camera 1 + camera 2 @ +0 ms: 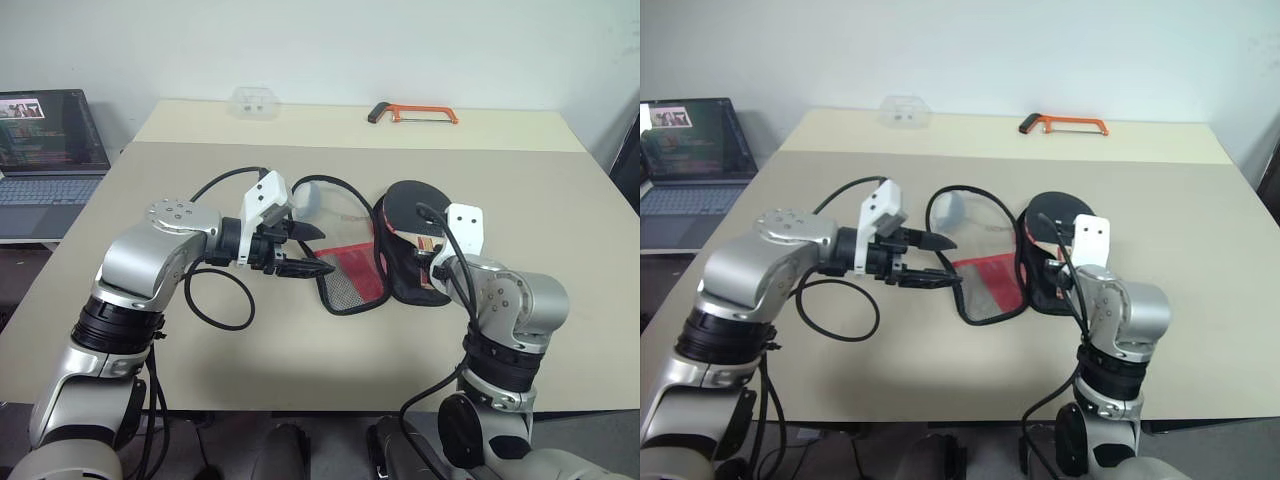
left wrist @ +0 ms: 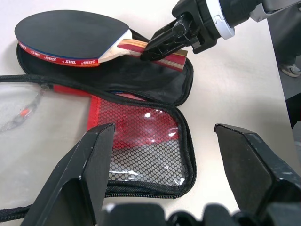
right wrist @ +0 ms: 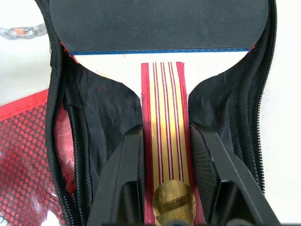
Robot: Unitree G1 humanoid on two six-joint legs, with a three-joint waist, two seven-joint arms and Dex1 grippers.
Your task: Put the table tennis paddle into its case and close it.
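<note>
The right gripper [image 3: 165, 155] clamps the handle of the table tennis paddle [image 2: 70, 40], which lies in the open case [image 1: 385, 262] at centre frame. The left gripper [image 1: 296, 248] hovers spread wide over the folded-back mesh flap. Closing and zipping remain. The beige table [image 1: 560, 250] carries an orange hacksaw [image 1: 413, 113]; a laptop [image 1: 45, 150] sits upper left.
</note>
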